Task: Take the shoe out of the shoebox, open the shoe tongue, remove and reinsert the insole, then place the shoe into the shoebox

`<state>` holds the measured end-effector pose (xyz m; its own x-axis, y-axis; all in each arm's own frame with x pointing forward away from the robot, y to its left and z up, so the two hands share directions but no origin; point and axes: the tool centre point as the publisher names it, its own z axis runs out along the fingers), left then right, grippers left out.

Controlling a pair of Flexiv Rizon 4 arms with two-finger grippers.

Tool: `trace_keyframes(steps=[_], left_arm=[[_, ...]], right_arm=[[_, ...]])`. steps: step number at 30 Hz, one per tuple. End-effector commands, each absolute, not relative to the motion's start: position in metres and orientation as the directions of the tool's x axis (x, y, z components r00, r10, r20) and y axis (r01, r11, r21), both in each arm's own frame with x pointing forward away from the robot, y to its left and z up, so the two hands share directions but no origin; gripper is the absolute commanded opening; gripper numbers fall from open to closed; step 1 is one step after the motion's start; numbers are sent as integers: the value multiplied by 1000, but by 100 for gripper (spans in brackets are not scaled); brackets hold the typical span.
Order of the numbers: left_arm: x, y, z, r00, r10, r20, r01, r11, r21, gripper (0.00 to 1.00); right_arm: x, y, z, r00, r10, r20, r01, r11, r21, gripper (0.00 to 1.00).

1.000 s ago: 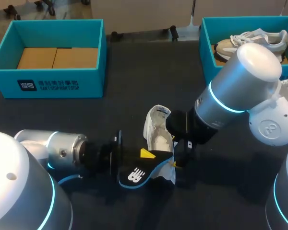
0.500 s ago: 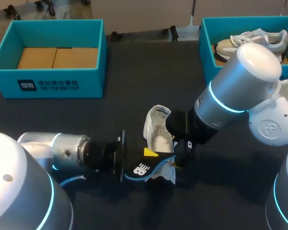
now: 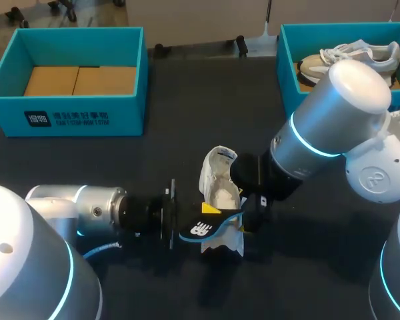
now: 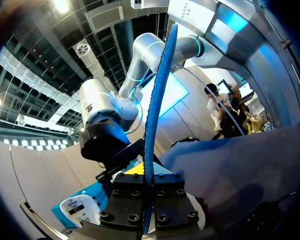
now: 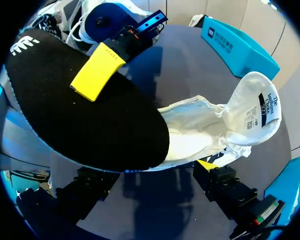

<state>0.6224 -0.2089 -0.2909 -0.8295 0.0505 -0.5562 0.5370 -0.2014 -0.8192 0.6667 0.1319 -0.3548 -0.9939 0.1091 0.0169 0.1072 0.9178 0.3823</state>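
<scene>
The white shoe (image 3: 219,189) lies on the dark table's middle with its tongue (image 5: 257,102) folded back and its mouth wide. My left gripper (image 3: 200,219) is shut on the insole (image 3: 204,229), black on top and blue underneath, holding it by one long side just at the shoe's opening. In the left wrist view the insole (image 4: 157,100) stands edge-on between the closed fingers. In the right wrist view the insole (image 5: 90,115) covers part of the shoe (image 5: 210,125). My right gripper (image 3: 251,205) is open at the shoe's right side, both its fingers on that side of the shoe.
A teal shoebox (image 3: 130,100) with cardboard inside stands at the back left. A second teal box (image 3: 287,73) at the back right holds another pale shoe (image 3: 350,57), partly hidden by my right arm.
My left gripper has carried the insole to the right, up to the shoe's opening, turning it slightly. The right arm and the shoe have stayed still.
</scene>
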Motion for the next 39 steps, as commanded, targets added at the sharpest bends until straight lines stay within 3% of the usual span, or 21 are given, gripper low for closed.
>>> trace_keyframes(steps=[1, 19, 39], left_arm=[[624, -208, -294, -833, 45, -551, 534, -194, -823, 0], [641, -207, -319, -848, 68, -526, 513, -143, -846, 0], [658, -212, -350, -821, 46, -569, 571, 74, -818, 0]], right_arm=[[666, 133, -356, -994, 111, 14, 108, 919, 379, 100], [666, 133, -356, -994, 111, 14, 108, 919, 379, 100], [666, 133, -356, -994, 111, 14, 108, 919, 379, 100]])
